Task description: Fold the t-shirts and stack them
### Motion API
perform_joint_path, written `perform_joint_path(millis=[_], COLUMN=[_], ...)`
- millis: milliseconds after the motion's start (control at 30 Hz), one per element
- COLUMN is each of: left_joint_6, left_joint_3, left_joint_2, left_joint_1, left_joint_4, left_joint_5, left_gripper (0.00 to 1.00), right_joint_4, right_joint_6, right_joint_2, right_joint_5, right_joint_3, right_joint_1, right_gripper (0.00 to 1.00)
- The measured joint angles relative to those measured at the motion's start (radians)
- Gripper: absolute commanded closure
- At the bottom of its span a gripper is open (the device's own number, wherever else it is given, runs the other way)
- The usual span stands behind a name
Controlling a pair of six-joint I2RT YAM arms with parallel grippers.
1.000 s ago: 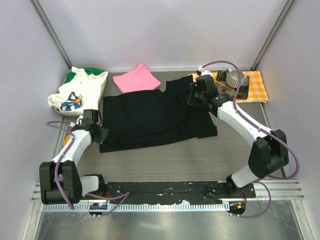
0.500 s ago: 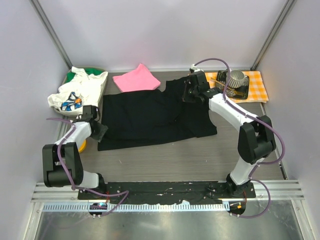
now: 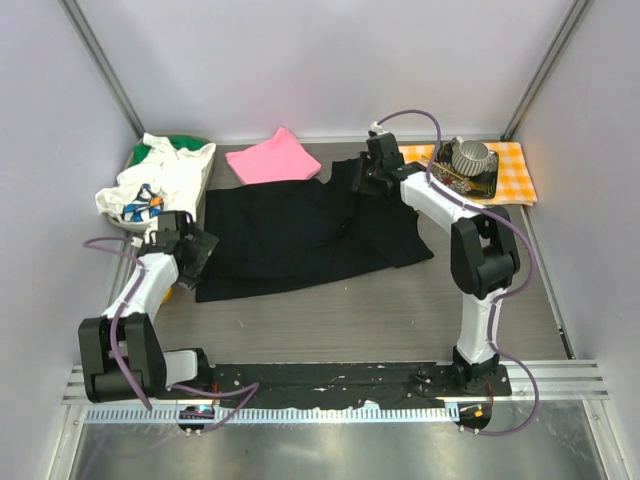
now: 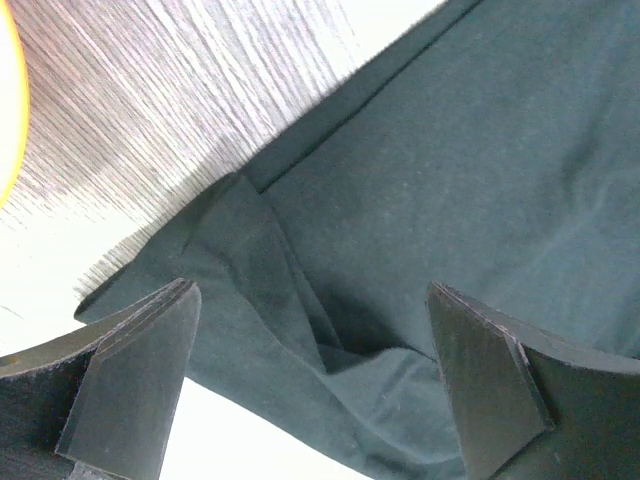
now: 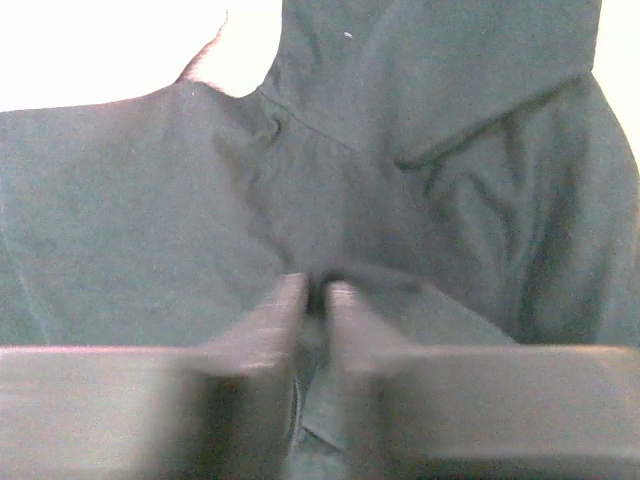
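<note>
The large black t-shirt (image 3: 300, 235) lies spread flat across the middle of the table. The smaller pink t-shirt (image 3: 272, 158) lies folded just behind it. My left gripper (image 3: 200, 252) stands open at the shirt's near left corner. In the left wrist view its fingers (image 4: 140, 380) stand wide apart over a rumpled fold of black cloth (image 4: 330, 330) with nothing held. My right gripper (image 3: 365, 180) is at the shirt's back right part, by the sleeve. In the right wrist view its blurred gripper (image 5: 315, 285) shows jaws almost together, a ridge of the black t-shirt (image 5: 420, 110) pinched between them.
A white printed shirt (image 3: 155, 180) is piled over something green at the back left. An orange-and-white checked cloth (image 3: 515, 170) at the back right carries a tray with a metal pot (image 3: 468, 158). A yellow object (image 3: 166, 290) sits by the left arm.
My left gripper has opened and let go of the shirt's left corner. My right arm has swung toward the back and left, drawing the shirt's right part along; its fingers are blurred now.
</note>
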Motion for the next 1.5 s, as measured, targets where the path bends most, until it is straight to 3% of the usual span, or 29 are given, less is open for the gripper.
perform_joint_path(millis=[33,67,267,500,667,967,1200,1500], left_joint_6=[0.000,0.002,0.008,0.005,0.000,0.000,0.007,0.025], left_joint_3=[-0.002,-0.005,-0.024,-0.074,-0.074,-0.021,-0.006,-0.006], left_joint_2=[-0.019,-0.037,-0.104,-0.185,-0.138,0.093,0.114,0.114], left_joint_1=[0.000,0.000,-0.004,-0.138,-0.244,-0.318,-0.318,-0.319], left_joint_4=[-0.001,-0.001,-0.013,-0.030,-0.019,0.036,0.048,0.050], left_joint_5=[0.003,0.006,0.026,0.023,0.023,0.022,0.020,0.020], left_gripper=[0.00,0.00,0.00,0.00,0.00,0.00,0.00,0.00], right_joint_4=[0.000,0.002,0.009,-0.089,-0.136,-0.259,-0.259,-0.158], right_joint_6=[0.003,0.002,-0.001,0.004,0.024,0.089,0.099,0.109], right_joint_2=[0.021,0.041,0.023,-0.314,-0.515,-0.525,-0.526,-0.500], right_joint_5=[-0.005,-0.009,0.027,0.163,0.245,0.353,0.363,0.284], right_joint_3=[0.016,0.032,-0.002,-0.196,-0.340,-0.575,-0.628,-0.671], right_joint_1=[0.000,0.000,0.000,0.000,0.000,-0.026,-0.161,-0.209], right_gripper=[0.28,0.05,0.03,0.02,0.05,0.12,0.15,0.20])
